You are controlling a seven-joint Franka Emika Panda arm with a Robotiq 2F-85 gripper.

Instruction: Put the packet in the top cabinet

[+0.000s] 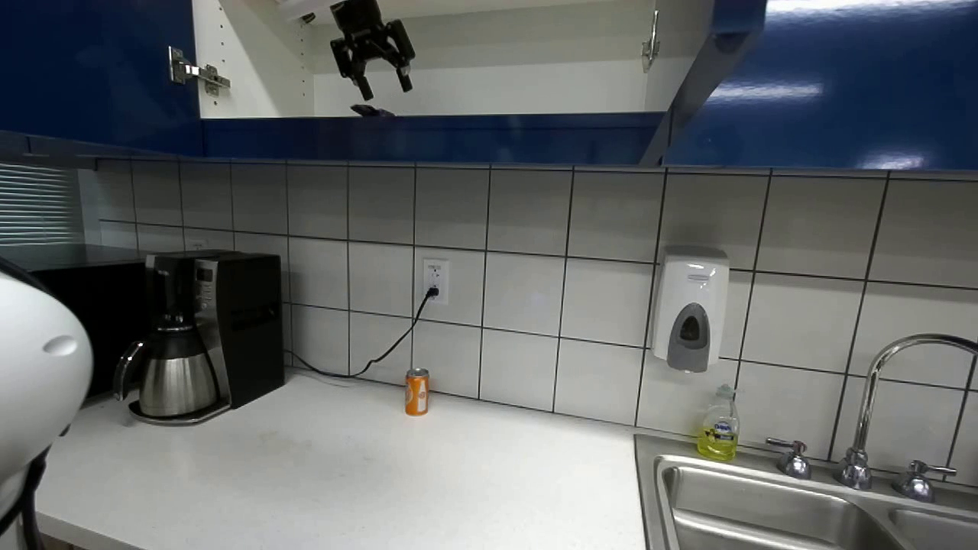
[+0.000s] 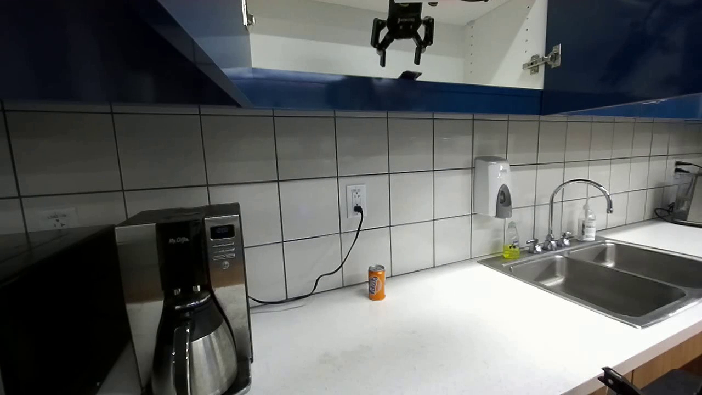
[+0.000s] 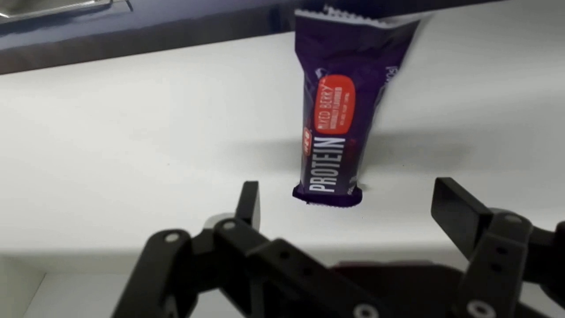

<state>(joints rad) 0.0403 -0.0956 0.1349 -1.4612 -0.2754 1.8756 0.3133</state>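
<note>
The packet is a dark purple protein bar wrapper with a red-pink label. It lies flat on the white floor of the top cabinet (image 1: 458, 137), close to the blue front edge. The packet (image 3: 335, 110) shows whole in the wrist view. In both exterior views only a dark bit of the packet (image 1: 372, 111) (image 2: 409, 75) shows above the cabinet's front edge (image 2: 384, 91). My gripper (image 1: 386, 88) is inside the cabinet, a little above the packet and apart from it. The gripper (image 2: 400, 60) is open, with nothing between its fingers; the wrist view also shows the gripper (image 3: 348, 194) wide open.
The blue cabinet doors (image 1: 92, 69) (image 2: 620, 55) stand open on both sides of the opening. Below are the orange can (image 1: 416, 392), the coffee maker (image 1: 229, 328), the soap dispenser (image 1: 691, 309), a dish soap bottle (image 1: 718, 428) and the sink (image 2: 603, 280).
</note>
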